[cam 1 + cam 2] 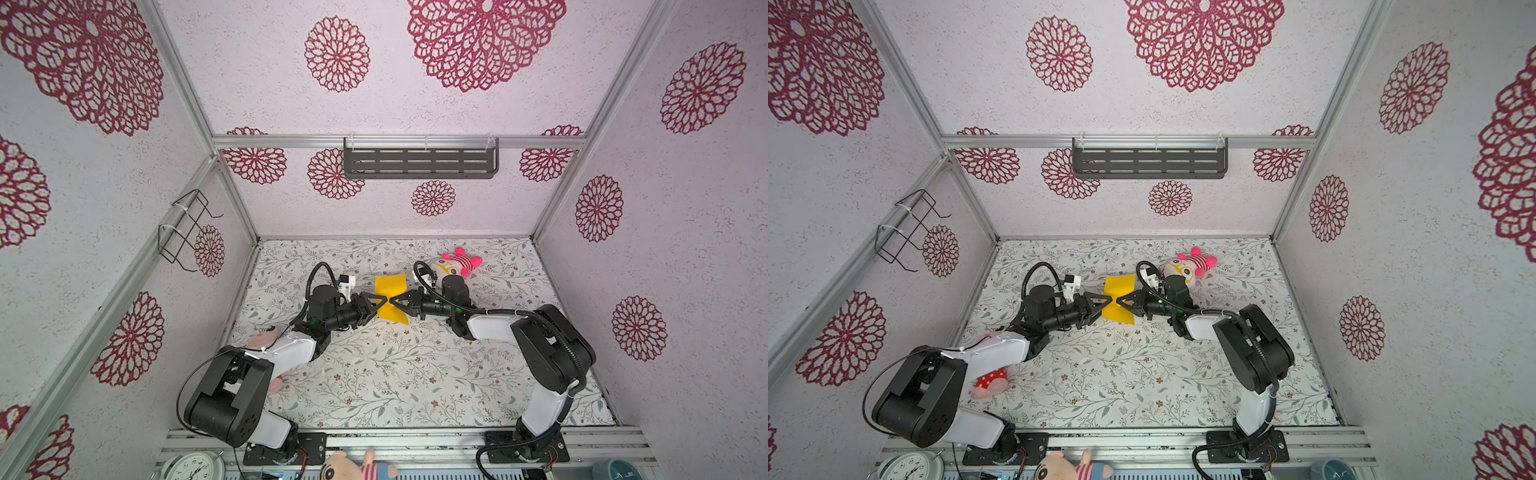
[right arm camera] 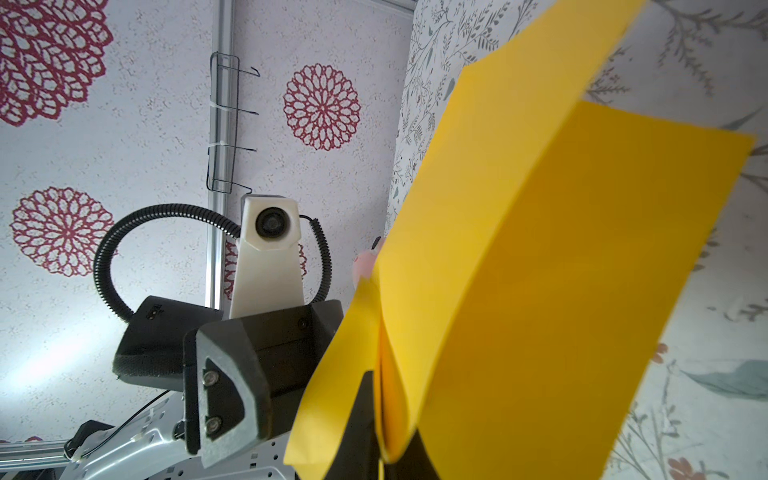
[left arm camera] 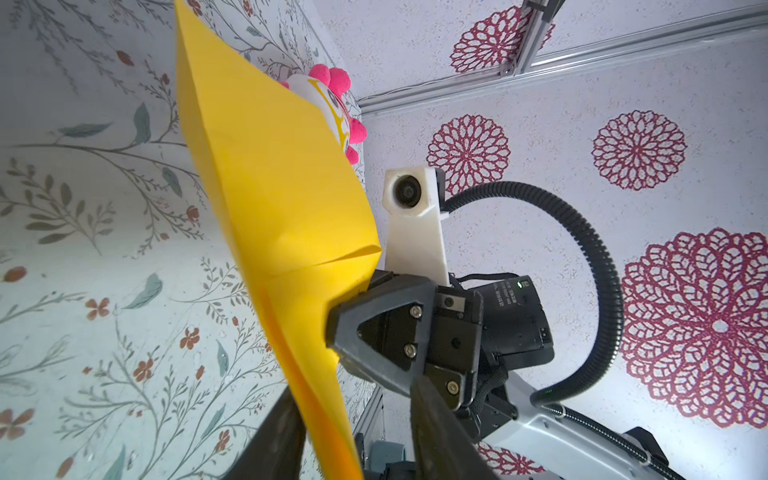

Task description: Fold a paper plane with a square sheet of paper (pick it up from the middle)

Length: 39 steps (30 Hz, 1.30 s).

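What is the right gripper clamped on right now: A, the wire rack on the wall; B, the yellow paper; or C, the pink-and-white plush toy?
B: the right gripper is pinched shut on the yellow paper, while the plush toy lies apart from its fingertips, farther back on the table.

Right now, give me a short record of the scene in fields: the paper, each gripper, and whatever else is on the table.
paper: square sheet of paper, yellow-orange, creased, pinched at its middle, held above the table
right gripper: shut on the paper
left gripper: jaws apart, one on either side of the paper, facing the right gripper
fold progress: bent and creased, not yet a dart
other items: pink-and-white plush toy beyond the right arm; second plush toy under the left arm
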Tool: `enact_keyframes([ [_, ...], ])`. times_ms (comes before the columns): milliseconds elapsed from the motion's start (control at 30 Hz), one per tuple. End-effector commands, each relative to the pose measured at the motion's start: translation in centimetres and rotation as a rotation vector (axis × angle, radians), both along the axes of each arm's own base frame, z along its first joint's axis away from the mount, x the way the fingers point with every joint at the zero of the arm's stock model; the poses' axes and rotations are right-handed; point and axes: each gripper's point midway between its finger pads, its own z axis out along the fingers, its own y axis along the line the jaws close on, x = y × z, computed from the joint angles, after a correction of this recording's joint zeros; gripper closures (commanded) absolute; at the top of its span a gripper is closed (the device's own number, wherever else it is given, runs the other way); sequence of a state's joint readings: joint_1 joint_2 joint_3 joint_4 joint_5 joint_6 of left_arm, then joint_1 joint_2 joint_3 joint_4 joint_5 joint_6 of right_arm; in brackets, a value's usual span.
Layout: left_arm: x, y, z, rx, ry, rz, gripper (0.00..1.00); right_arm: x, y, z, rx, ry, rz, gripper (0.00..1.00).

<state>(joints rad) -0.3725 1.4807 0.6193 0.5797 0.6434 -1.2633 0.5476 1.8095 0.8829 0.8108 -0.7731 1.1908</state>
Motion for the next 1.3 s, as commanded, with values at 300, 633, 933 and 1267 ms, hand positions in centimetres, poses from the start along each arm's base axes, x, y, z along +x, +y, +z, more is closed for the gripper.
enact_keyframes([
  [300,0.5,0.1,-0.5,-0.017,0.016,-0.006,0.79,-0.1,-0.4,3.6,0.035,-0.115,0.022,0.87],
  [633,0.7,0.0,-1.4,-0.010,0.040,-0.007,0.95,0.2,-0.7,2.9,-0.028,-0.134,0.018,0.81],
  [933,0.1,3.2,-4.8,0.294,0.114,0.036,0.97,2.9,-8.5,-0.7,-0.459,-0.219,-0.239,0.35],
  [1267,-2.2,16.3,-3.1,1.380,0.283,0.206,0.95,3.8,-18.2,0.1,-0.839,-0.339,-0.584,0.25],
])
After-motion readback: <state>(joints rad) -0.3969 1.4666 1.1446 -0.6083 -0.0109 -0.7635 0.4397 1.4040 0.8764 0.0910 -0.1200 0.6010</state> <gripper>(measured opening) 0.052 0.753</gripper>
